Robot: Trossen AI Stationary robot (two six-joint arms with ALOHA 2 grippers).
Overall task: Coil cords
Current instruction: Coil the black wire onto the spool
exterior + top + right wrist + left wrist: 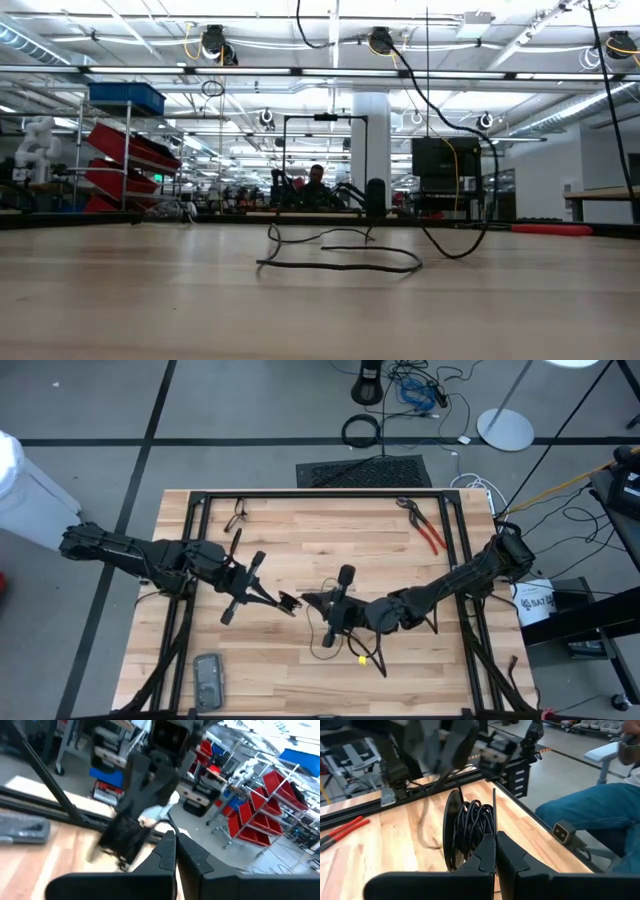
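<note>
Both jaws closed, left gripper [288,601] beside right gripper [312,598]; no writing legible.

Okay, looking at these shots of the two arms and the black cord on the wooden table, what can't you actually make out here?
- Left gripper: shut on a bundle of black cord; the fingers hide the pinch point in the left wrist view.
- Right gripper: shut; motion blur in the right wrist view hides whether it holds anything.
- Cord's full path: too thin in the high view, arms cover it.
- Low view: neither gripper shows, only cord loops.
- Grey device: too small to identify.
</note>
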